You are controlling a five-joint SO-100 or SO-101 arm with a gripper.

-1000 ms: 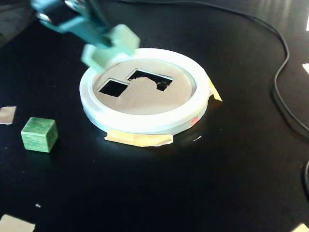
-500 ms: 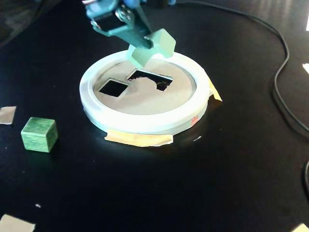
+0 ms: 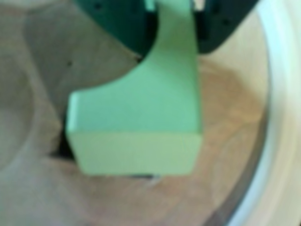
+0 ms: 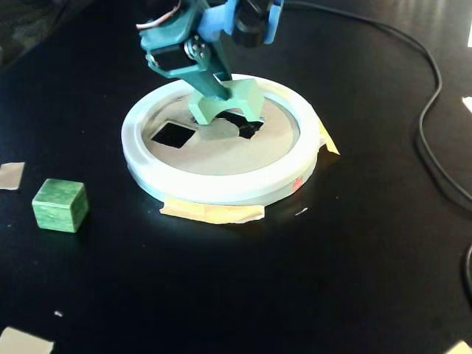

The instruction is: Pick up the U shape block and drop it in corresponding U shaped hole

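Fixed view, left to right. Near the left edge of the black table (image 4: 369, 280), a scrap of tan tape (image 4: 10, 175) lying flat. Just right of it, a grainy dark-green cube (image 4: 60, 205), sharp-edged, standing alone and well apart from the disc. Toward the back centre, a round tan disc (image 4: 221, 158) with a thick, smooth white rim (image 4: 221, 193), stuck down with yellowish tape strips at its front and right sides. In the disc's left half, a plain square hole (image 4: 173, 133), dark and open. Right of that, the U hole (image 4: 249, 127), dark, mostly hidden under the block. Above it, the block (image 4: 225, 103): pale mint, matte, with a rounded notch facing down, pinched by the teal gripper (image 4: 217, 87) and hanging just over the U hole, lower ends at or near the disc face; contact not clear. At the right side, a black cable (image 4: 426, 110) curving along the table toward the back edge.

Wrist view, blurred. At left, tan wood-grained disc face. In the middle, the block (image 3: 141, 122) filling the frame, its curved notch on the left, its flat pale end toward the camera, a sliver of dark hole (image 3: 61, 149) at its lower left corner. At top, dark gripper (image 3: 174, 19) fingers closed against the block's upper arm. At right, the white rim (image 3: 282, 117) sweeping down.
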